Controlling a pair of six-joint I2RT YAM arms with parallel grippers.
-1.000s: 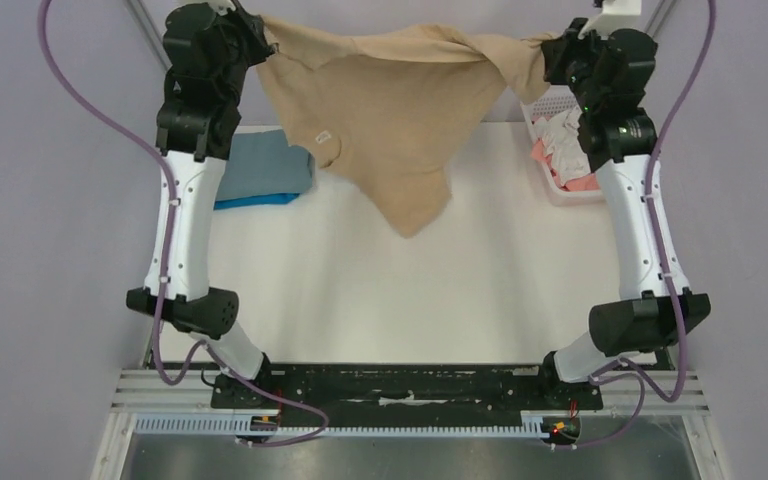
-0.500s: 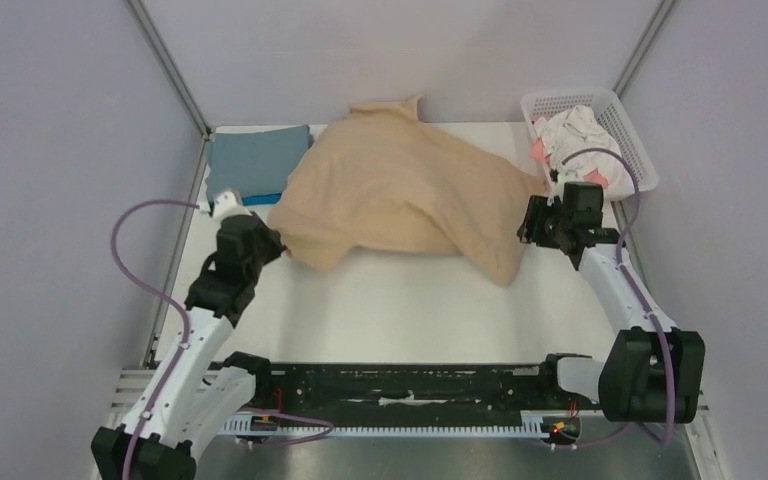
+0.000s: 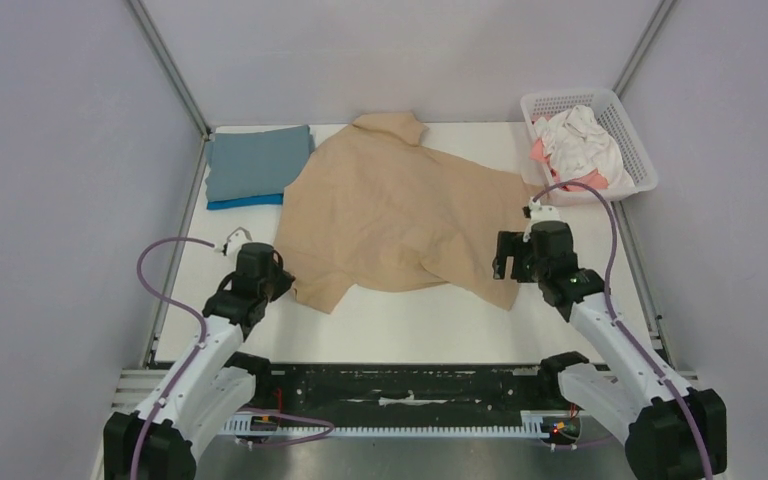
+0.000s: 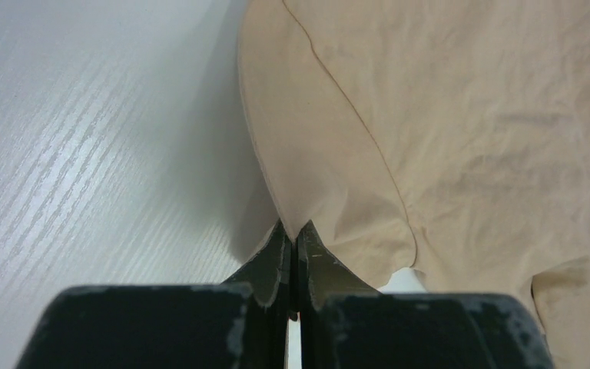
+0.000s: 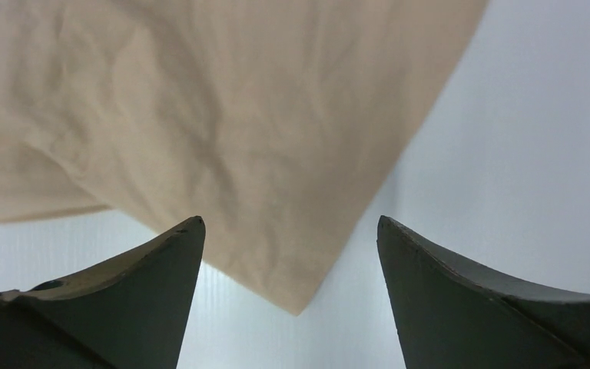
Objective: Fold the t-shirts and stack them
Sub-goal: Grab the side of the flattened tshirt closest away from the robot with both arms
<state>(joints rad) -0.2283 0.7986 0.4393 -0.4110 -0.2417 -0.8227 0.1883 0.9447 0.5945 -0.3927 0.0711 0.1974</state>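
Observation:
The large tan-beige t-shirt [image 3: 390,215] lies spread on the white table, collar toward the left. My left gripper [image 3: 282,268] is shut on the shirt's left edge; the left wrist view shows the cloth [image 4: 445,115] pinched between the closed tips [image 4: 293,229]. My right gripper [image 3: 505,270] is open just above the shirt's near right corner; the right wrist view shows that corner [image 5: 292,292] lying free between the spread fingers [image 5: 154,269]. A folded grey-blue shirt [image 3: 258,160] lies on a bright blue one [image 3: 245,201] at back left. White and coral-pink shirts [image 3: 575,140] fill the basket.
A white lattice basket [image 3: 632,130] stands at the back right corner. Metal frame posts rise at the two back corners. Purple cables loop beside both arms. The arm bases and a black rail sit at the near edge.
Both arms came down and pulled back toward the near edge, laying the tan shirt flat from hanging. The right gripper has let go of its corner; the left still grips.

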